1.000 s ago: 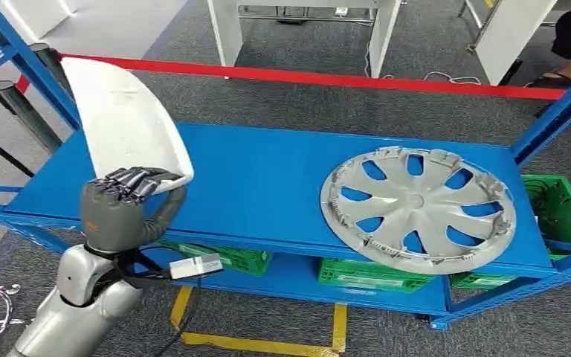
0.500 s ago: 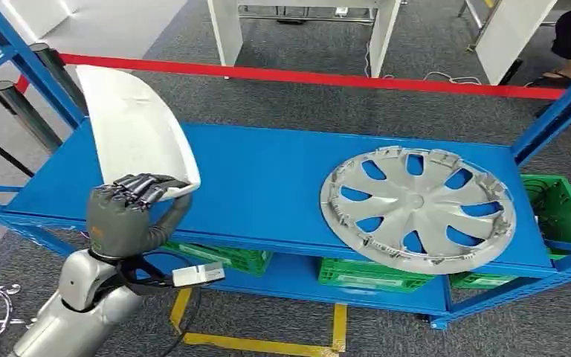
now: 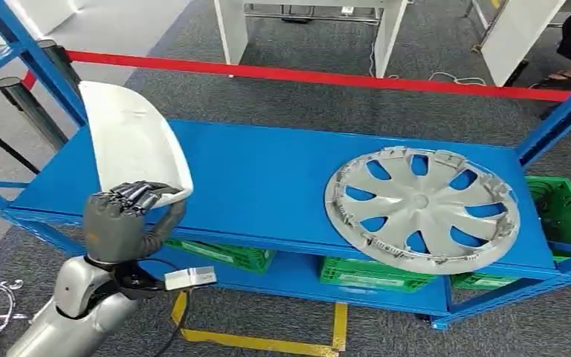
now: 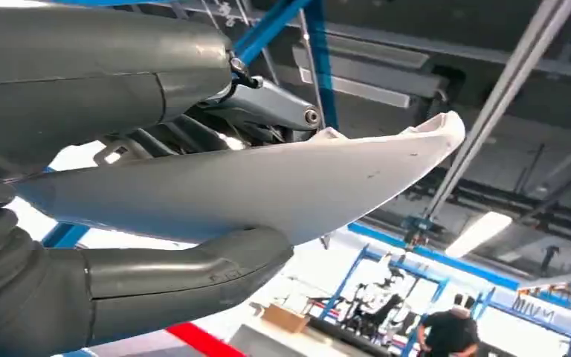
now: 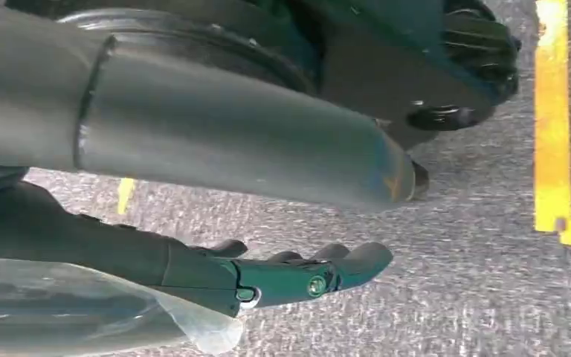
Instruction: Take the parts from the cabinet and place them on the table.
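My left hand grips the near end of a long white curved panel, fingers over its top and thumb underneath. The panel tilts up and away over the left end of the blue shelf. Close up in the left wrist view, the white panel lies between the thumb and the fingers. A silver wheel cover lies flat on the right half of the shelf. My right hand hangs above grey carpet with its fingers apart and nothing in it.
Green crates sit on the lower shelf level, another green crate at the right. Blue uprights frame the shelf's corners. A red barrier tape runs behind. Yellow floor tape lies below.
The left hand and white panel shifted slightly between frames, staying lifted over the shelf's left end; the camera view also moved a little. The wheel cover has not moved.
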`<state>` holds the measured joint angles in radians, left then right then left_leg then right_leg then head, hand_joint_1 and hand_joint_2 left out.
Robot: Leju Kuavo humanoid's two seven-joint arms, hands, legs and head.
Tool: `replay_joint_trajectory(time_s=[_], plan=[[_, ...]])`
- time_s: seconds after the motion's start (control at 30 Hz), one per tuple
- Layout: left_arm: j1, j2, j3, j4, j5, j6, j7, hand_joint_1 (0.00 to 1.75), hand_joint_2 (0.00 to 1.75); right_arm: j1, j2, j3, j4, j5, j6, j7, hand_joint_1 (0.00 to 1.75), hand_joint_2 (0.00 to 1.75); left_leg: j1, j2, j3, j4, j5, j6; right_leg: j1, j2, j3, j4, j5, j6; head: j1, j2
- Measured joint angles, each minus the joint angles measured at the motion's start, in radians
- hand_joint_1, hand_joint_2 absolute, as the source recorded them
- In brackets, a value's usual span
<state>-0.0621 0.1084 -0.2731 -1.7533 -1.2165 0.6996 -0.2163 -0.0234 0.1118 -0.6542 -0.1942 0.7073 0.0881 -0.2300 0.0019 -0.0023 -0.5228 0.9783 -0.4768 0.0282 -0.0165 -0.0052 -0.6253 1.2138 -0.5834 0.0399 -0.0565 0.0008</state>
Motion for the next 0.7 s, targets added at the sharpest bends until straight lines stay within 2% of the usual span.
replay_joint_trajectory(time_s=[0.03,0.07,0.1,0.13,0.17,0.2,0.63,0.67,0.7], plan=[[0.003,0.003,0.001,0.0,0.001,0.0,0.0,1.75,1.75,-0.001,0.0,0.0,0.0,0.0,-0.003,0.001,0.0,0.0,0.005,-0.002,-0.001,0.008,-0.004,-0.007,-0.004,0.0,0.042,-0.088,0.052,0.003,0.0,0.0],[0.003,0.005,0.002,0.0,0.001,0.0,0.0,1.75,1.75,-0.002,0.0,0.0,0.0,0.0,-0.003,0.001,0.0,0.0,0.01,-0.004,-0.002,0.018,-0.01,-0.016,-0.008,0.003,0.08,-0.171,0.076,0.009,0.0,0.0],[0.005,0.007,0.003,-0.001,0.001,0.0,0.0,1.75,1.75,-0.004,0.003,0.0,0.0,0.0,-0.004,0.002,0.0,0.0,0.004,-0.007,-0.011,0.02,-0.012,-0.026,0.0,0.018,0.1,-0.174,0.052,0.011,0.002,0.0],[0.004,0.01,0.006,-0.002,0.002,0.0,0.0,1.75,1.75,-0.004,0.011,0.0,0.003,0.0,-0.004,0.002,0.0,0.0,0.004,-0.012,-0.015,0.032,-0.01,-0.031,-0.001,0.024,0.098,-0.176,0.066,0.001,0.008,0.0],[0.005,0.012,0.006,-0.003,0.002,0.0,0.0,1.75,1.75,-0.005,0.011,0.0,0.003,0.0,-0.005,0.003,0.0,0.0,0.004,-0.015,-0.022,0.038,-0.007,-0.036,-0.003,0.022,0.093,-0.179,0.059,-0.007,0.005,0.0],[0.005,0.013,0.006,-0.003,0.002,0.0,-0.001,1.75,1.75,-0.005,0.011,0.0,0.003,0.0,-0.005,0.003,0.0,0.0,0.003,-0.016,-0.025,0.039,-0.006,-0.038,-0.002,0.021,0.093,-0.179,0.055,-0.009,0.003,0.0],[0.005,0.014,0.006,-0.003,0.002,0.0,-0.001,1.75,1.75,-0.005,0.011,0.0,0.003,0.0,-0.005,0.003,0.0,0.0,0.003,-0.016,-0.026,0.039,-0.005,-0.039,-0.001,0.021,0.092,-0.179,0.054,-0.01,0.002,0.0],[0.005,0.015,0.007,-0.003,0.002,0.0,-0.001,1.75,1.75,-0.006,0.011,-0.001,0.003,0.0,-0.005,0.003,0.0,0.0,0.004,-0.016,-0.03,0.04,-0.003,-0.042,0.0,0.021,0.089,-0.177,0.052,-0.013,0.002,0.0],[0.011,0.02,0.007,-0.003,0.002,0.0,-0.001,1.75,1.75,-0.007,0.014,-0.001,0.005,0.0,-0.006,0.003,0.0,0.0,0.006,-0.013,-0.046,0.053,-0.023,-0.052,-0.005,0.014,0.072,-0.176,0.062,-0.034,0.002,0.0]])
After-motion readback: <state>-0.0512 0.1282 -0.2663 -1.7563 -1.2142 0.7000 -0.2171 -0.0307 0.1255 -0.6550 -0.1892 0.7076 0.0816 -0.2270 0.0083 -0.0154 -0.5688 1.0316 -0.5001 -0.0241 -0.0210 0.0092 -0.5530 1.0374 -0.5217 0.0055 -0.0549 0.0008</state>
